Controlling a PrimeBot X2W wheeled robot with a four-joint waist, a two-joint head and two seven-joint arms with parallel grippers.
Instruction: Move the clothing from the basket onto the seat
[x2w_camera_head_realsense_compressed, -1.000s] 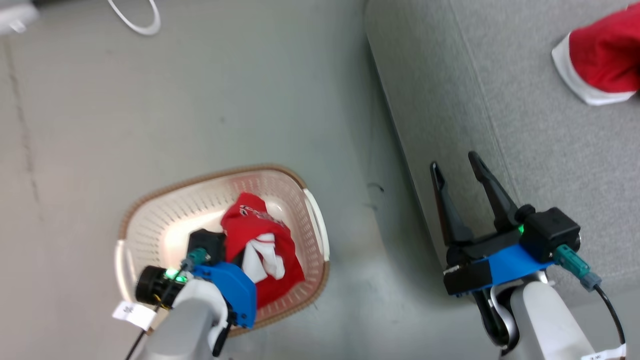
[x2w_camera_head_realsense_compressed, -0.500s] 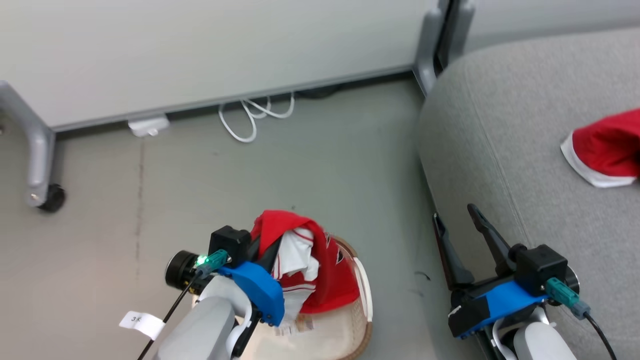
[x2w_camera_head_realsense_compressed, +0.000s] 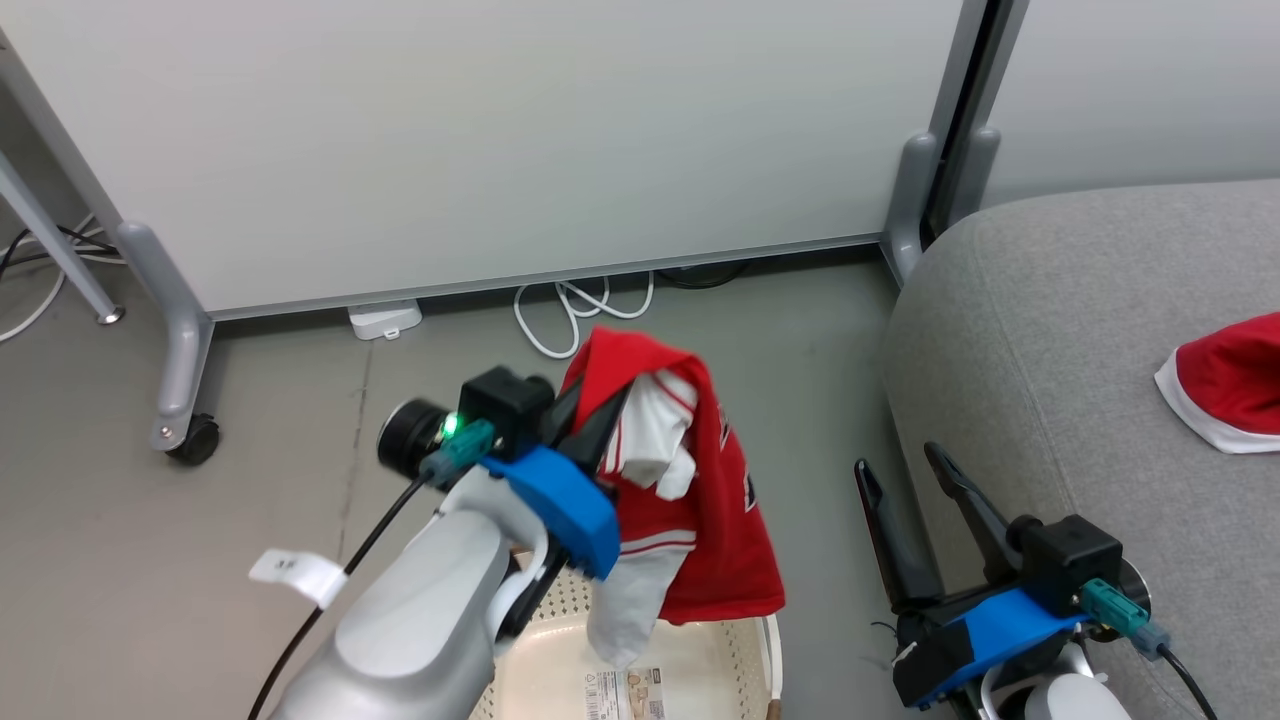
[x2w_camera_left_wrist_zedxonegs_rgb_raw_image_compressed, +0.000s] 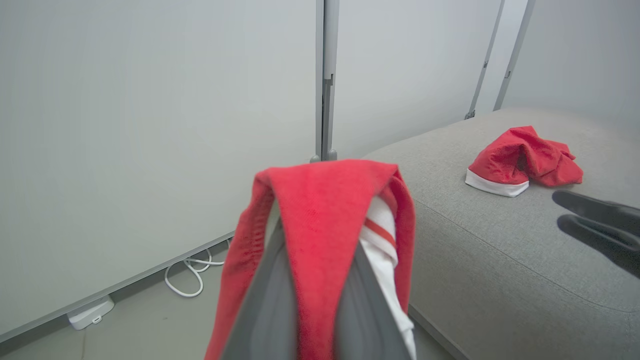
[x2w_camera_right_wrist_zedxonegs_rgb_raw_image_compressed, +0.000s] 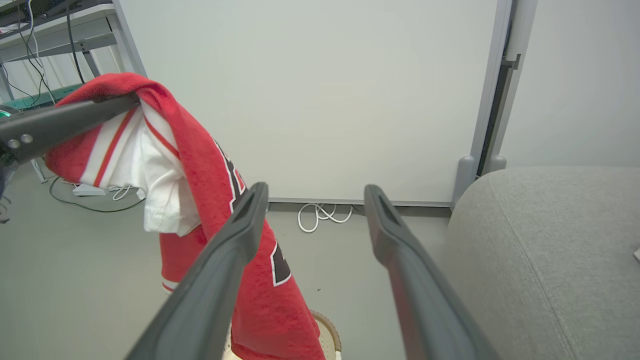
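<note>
My left pincer is clamped on the soft red jersey with white trim and black-and-white number print. The fingers are pinched together on a fold near its top, and the cloth drapes over both tips in the left wrist view. The jersey hangs in the air above the cream-white perforated plastic laundry basket with a brown woven-look rim. Its pale lower end dangles over the basket's inside; I can't tell if it touches. The basket sits on the grey floor, near the large light-grey fabric sofa.

My right pincer has its jaws wide apart and holds nothing. It hovers just beside the sofa's rounded edge, with the fingers pointing toward the white partition panel. The right wrist view shows the jersey off to one side, apart from these fingers.

The second red garment with a white hem lies crumpled on the sofa top, well apart from both pincers. A white cable loop lies on the floor by the panel.
</note>
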